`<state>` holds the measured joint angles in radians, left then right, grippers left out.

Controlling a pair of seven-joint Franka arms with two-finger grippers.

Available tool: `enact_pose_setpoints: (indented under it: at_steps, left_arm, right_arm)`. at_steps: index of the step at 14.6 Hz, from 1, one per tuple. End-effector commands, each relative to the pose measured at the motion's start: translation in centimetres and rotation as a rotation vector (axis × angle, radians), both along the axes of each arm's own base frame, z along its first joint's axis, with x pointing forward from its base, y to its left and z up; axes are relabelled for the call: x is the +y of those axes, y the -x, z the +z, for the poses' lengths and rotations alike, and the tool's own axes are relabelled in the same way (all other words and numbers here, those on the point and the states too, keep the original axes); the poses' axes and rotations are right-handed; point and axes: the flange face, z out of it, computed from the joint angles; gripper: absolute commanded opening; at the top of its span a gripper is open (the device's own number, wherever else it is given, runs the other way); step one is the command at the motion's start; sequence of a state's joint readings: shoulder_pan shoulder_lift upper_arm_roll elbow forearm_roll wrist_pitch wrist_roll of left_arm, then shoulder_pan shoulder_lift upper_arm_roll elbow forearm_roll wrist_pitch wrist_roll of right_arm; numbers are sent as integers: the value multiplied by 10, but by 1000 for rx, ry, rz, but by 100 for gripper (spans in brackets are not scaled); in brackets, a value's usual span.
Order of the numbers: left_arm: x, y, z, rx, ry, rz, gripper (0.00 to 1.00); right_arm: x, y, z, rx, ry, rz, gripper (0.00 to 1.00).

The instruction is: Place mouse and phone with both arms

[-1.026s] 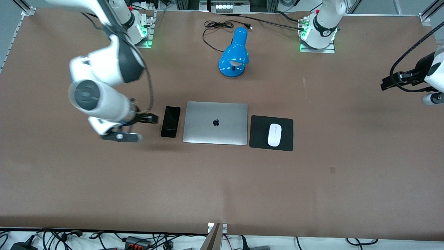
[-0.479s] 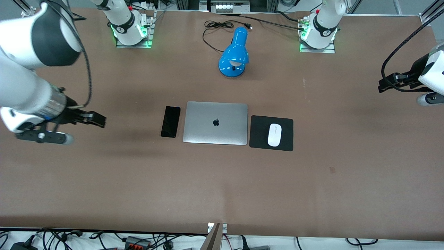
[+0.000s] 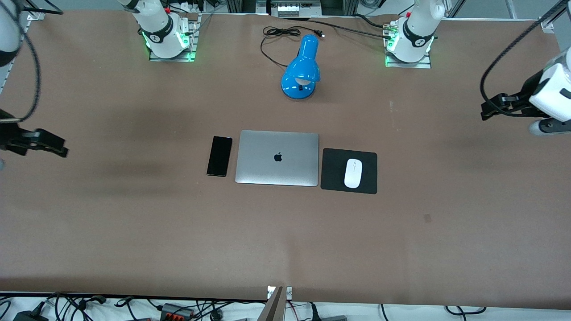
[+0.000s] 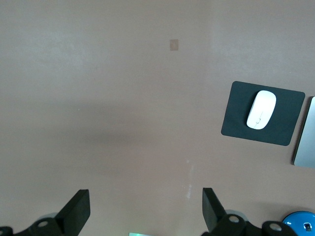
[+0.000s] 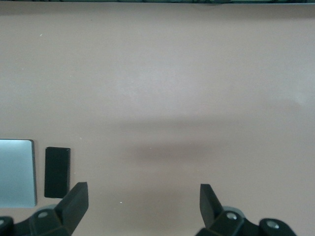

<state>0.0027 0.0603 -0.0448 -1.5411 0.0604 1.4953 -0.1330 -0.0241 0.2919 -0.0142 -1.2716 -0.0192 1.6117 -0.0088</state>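
The white mouse [image 3: 353, 173] lies on a black mouse pad [image 3: 330, 174] beside the closed silver laptop [image 3: 277, 158], toward the left arm's end. The black phone [image 3: 219, 156] lies flat on the table at the laptop's other edge. My left gripper [image 3: 488, 111] is open and empty, high over the table's left-arm end; its wrist view shows the mouse [image 4: 261, 109] on the pad [image 4: 236, 120]. My right gripper [image 3: 55, 149] is open and empty over the table's right-arm end; its wrist view shows the phone [image 5: 57, 171] and the laptop's edge [image 5: 17, 172].
A blue desk lamp [image 3: 302, 69] with a black cord [image 3: 279, 33] lies farther from the camera than the laptop, between the two arm bases. A small dark patch [image 3: 428, 217] marks the brown table nearer the camera.
My right arm has swung away from beside the phone to the table's right-arm end and up. My left gripper has shifted slightly. Phone and mouse have not moved.
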Motion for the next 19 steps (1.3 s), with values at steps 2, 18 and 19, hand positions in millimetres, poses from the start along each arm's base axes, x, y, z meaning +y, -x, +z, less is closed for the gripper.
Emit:
enact_pose_setpoints:
  at_steps: [2,18,19]
  left_arm:
    - [26,10,12,-2,-11,21,100]
    - [28,5,9,-19,94,46,100]
    - [28,4,6,-15,94,47,100]
  right_arm:
    - [7,24,26,-9,3,55,100]
    - [0,88,-8,-34,4,77,100]
    - [0,88,-4,-27,2,79,100]
